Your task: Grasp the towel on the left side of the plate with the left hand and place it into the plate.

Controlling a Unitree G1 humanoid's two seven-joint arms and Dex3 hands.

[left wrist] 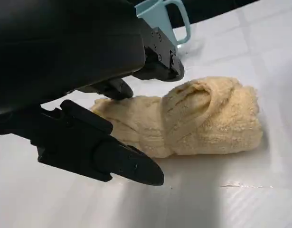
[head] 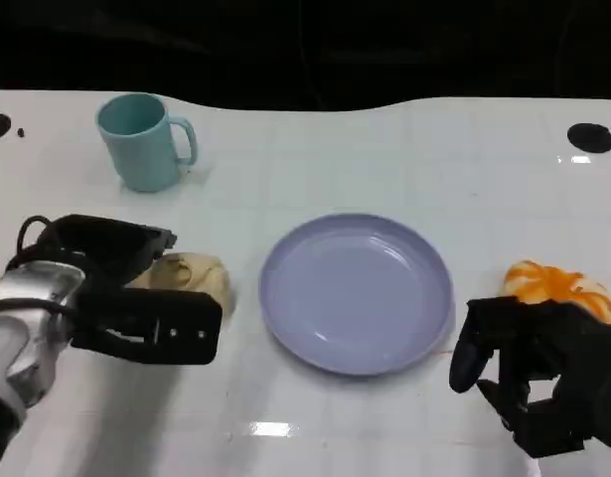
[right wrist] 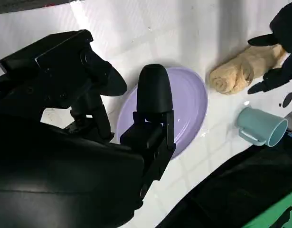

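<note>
left hand: fingers spread apart around the near end of the towel, nothing gripped yet. In the left wrist view one finger sits on the near side of the roll and another on the far side, so it's basically straddling it.
towel: rolled-up beige thing lying on the table just left of the plate, not in it.
tip: I'd push the hand a bit further along the roll before closing, grab it around the fat middle so it doesn't unroll or flop.
plate: lavender, nothing in it, just beside the towel. Short lift and carry, I reckon.
right hand: empty, fingers loosely curled, near an orange thing; leave it parked.
</note>
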